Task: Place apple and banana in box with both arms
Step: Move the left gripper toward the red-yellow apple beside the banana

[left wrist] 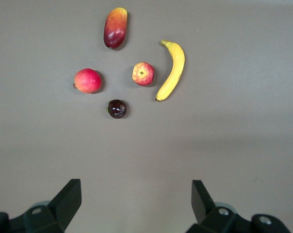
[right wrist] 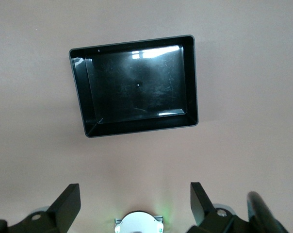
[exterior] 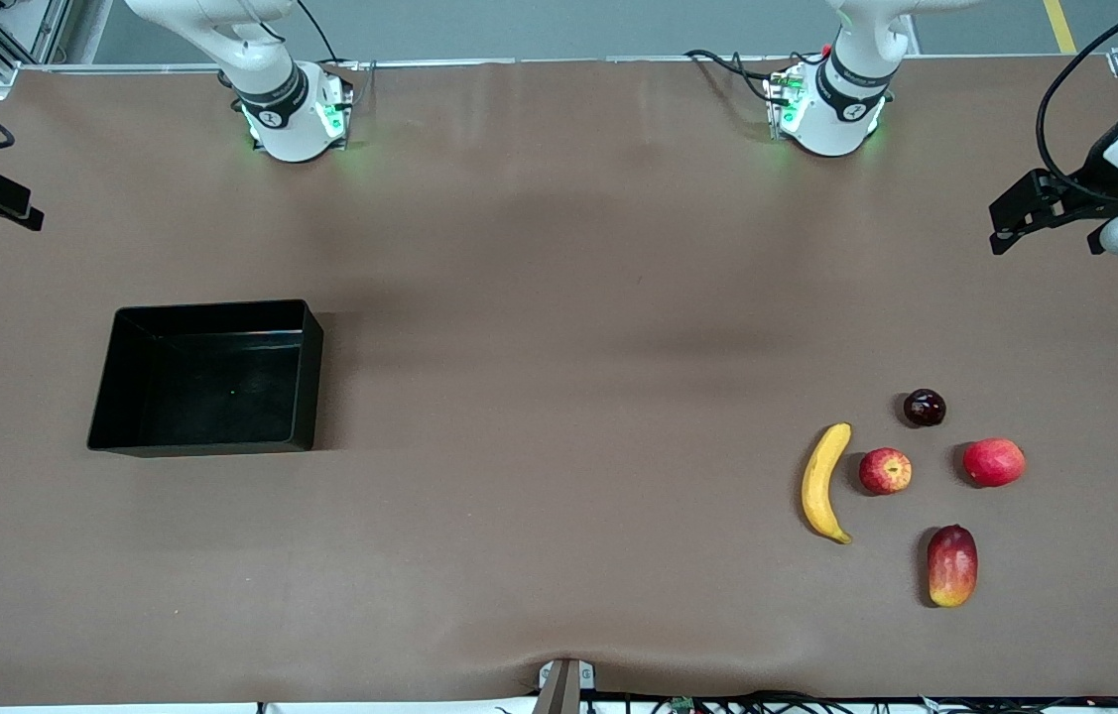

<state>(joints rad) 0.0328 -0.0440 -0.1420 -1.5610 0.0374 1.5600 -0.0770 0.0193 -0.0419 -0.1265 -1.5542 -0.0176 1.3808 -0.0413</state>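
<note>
The small streaked red apple (exterior: 885,470) lies on the brown table toward the left arm's end, right beside the yellow banana (exterior: 824,483). The left wrist view shows both from high up, apple (left wrist: 143,74) and banana (left wrist: 172,71). My left gripper (left wrist: 137,187) hangs open and empty high over bare table, well short of the fruit. The black box (exterior: 206,382) sits empty toward the right arm's end. My right gripper (right wrist: 135,190) is open and empty too, high above the table between its own base and the box (right wrist: 141,125).
Around the apple lie a plain red-pink fruit (exterior: 994,462), a dark plum (exterior: 925,408) and an oblong red-yellow mango (exterior: 951,565). Both arm bases (exterior: 291,114) (exterior: 831,109) stand along the table's edge farthest from the front camera. Bare brown mat lies between box and fruit.
</note>
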